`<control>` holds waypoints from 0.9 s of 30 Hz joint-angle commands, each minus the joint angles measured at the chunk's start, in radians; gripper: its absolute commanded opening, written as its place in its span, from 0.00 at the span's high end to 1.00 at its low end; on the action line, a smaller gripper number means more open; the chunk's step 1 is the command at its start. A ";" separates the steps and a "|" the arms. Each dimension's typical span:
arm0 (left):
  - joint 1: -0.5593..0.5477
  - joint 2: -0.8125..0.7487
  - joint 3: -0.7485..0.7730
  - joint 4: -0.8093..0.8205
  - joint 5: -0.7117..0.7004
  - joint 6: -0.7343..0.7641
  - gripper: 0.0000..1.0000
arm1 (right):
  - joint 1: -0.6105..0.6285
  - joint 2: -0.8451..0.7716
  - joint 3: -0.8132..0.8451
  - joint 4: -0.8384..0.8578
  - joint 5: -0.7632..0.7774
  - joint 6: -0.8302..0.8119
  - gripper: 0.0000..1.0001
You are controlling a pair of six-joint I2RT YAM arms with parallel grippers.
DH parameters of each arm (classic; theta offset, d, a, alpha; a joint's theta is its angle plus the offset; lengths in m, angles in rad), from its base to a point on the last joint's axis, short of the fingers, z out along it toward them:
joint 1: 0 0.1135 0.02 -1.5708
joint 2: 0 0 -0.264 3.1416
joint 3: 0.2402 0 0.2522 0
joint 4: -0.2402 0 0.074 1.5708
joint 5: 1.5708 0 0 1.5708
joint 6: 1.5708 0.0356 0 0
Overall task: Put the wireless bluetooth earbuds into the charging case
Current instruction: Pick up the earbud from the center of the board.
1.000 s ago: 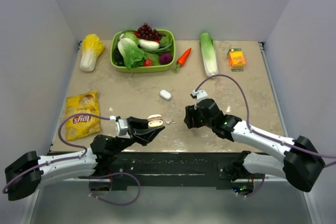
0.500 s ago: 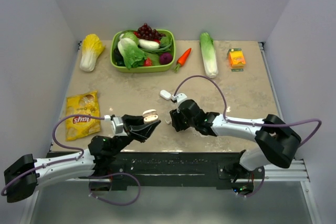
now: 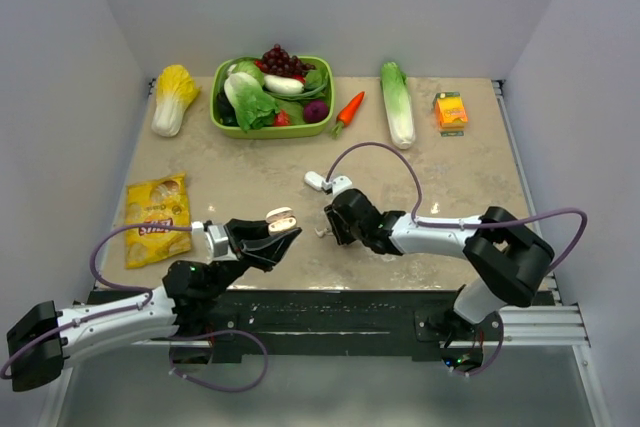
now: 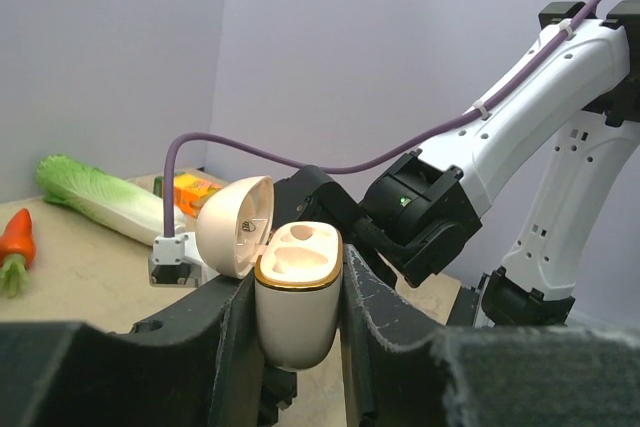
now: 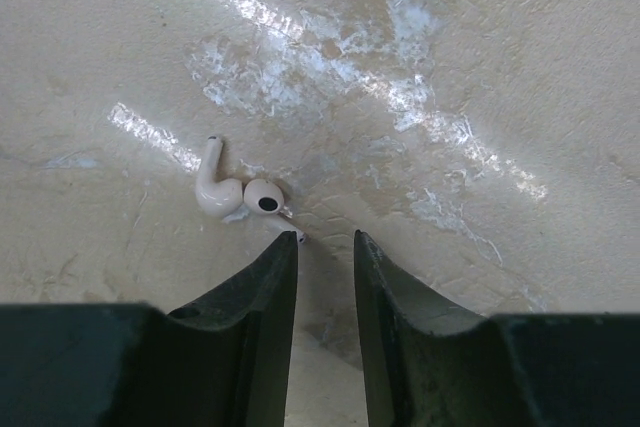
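Here we grip the charging case (image 4: pixel 295 317), lid open, in our left gripper (image 4: pixel 298 277), while our right gripper (image 5: pixel 325 247), narrowly parted and empty, hangs beside the earbuds (image 5: pixel 218 190) on the table (image 5: pixel 480 97), so a finger could flick them away.

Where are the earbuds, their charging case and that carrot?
wireless bluetooth earbuds (image 5: pixel 215 195): right wrist view, one bud's head.
charging case (image 4: pixel 297 297): left wrist view, lower shell.
carrot (image 3: pixel 351 106): top external view, orange body.

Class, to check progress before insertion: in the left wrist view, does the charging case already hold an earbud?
No, the open charging case shows both of its moulded wells empty.
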 commanded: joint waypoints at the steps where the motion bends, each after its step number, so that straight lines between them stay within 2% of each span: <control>1: -0.004 -0.024 -0.184 0.011 -0.012 0.025 1.00 | -0.006 0.032 0.055 0.049 0.056 0.010 0.71; 9: -0.004 -0.033 -0.179 -0.006 -0.002 0.019 1.00 | -0.006 0.062 0.048 0.066 0.022 0.015 0.82; 27: -0.004 -0.027 -0.190 -0.001 0.006 0.004 1.00 | 0.057 0.029 0.002 0.048 -0.033 0.082 0.83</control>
